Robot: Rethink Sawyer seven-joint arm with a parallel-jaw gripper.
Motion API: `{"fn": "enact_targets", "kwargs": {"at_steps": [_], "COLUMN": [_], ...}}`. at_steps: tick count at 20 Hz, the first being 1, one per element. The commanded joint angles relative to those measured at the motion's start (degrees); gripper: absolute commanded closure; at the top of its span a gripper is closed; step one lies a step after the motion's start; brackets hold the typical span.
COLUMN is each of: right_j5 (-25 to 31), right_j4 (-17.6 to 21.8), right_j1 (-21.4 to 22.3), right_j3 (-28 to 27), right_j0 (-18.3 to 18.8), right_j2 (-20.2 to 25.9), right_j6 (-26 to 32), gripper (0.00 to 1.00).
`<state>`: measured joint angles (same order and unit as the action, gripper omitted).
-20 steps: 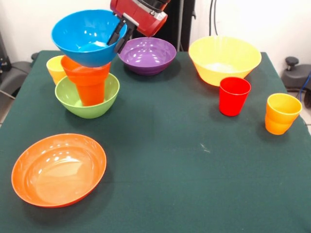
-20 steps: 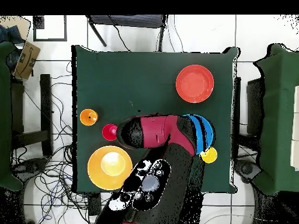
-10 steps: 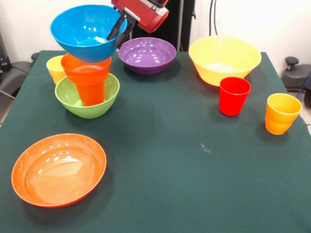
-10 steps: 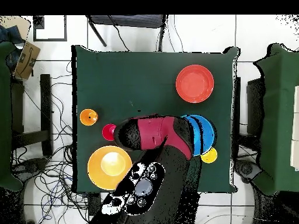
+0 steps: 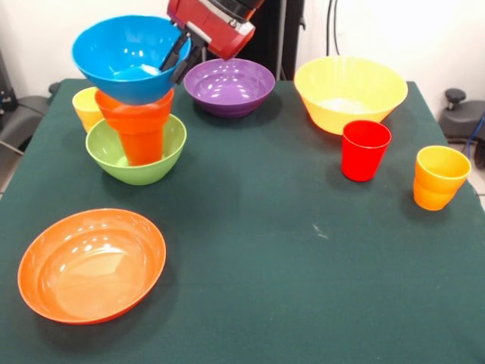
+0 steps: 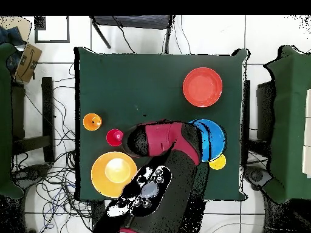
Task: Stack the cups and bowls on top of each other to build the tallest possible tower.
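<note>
Green cloth covers the table (image 5: 303, 288), and most of its middle and near right lie bare. At the far left stands the tower (image 5: 136, 129): a green bowl (image 5: 106, 155) holds an upright orange cup (image 5: 140, 144), and a small deep orange bowl (image 5: 132, 110) sits on that. The blue bowl (image 5: 121, 57) hangs right over the pile, tilted, its underside touching or just clear of the orange rim; I cannot tell which. The gripper (image 5: 179, 54) pinches the blue bowl's right rim, one finger inside and one outside. A yellow cup (image 5: 85, 106) stands just behind the green bowl, near the left edge. The purple bowl (image 5: 229, 86) sits just right of the tower by the far edge, under the arm (image 5: 216, 23). The big yellow bowl (image 5: 350, 92) is further right, the red cup (image 5: 365, 149) just in front of it, and the yellow-orange cup (image 5: 439, 177) close to the right edge. The wide orange bowl (image 5: 91, 264) rests alone at the near left corner. From overhead, the arm (image 6: 164, 138) covers the tower's inner side; the blue bowl (image 6: 212, 138) shows beyond it.
</note>
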<state>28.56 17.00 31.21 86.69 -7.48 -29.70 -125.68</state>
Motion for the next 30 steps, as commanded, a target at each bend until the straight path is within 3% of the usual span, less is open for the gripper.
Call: {"fn": "enact_targets", "kwargs": {"at_steps": [1, 22, 30], "right_j5": [-5.11, -4.83, -3.96], "right_j4": [-0.60, -1.79, -2.38], "right_j1": [-3.26, -2.75, 0.61], "right_j3": [1.25, 1.86, 3.75], "right_j0": [-0.07, 0.54, 2.43], "right_j2": [3.20, 3.66, 6.65], "right_j6": [-9.22, -7.14, -3.85], "gripper": [1.00, 1.00, 1.00]}}
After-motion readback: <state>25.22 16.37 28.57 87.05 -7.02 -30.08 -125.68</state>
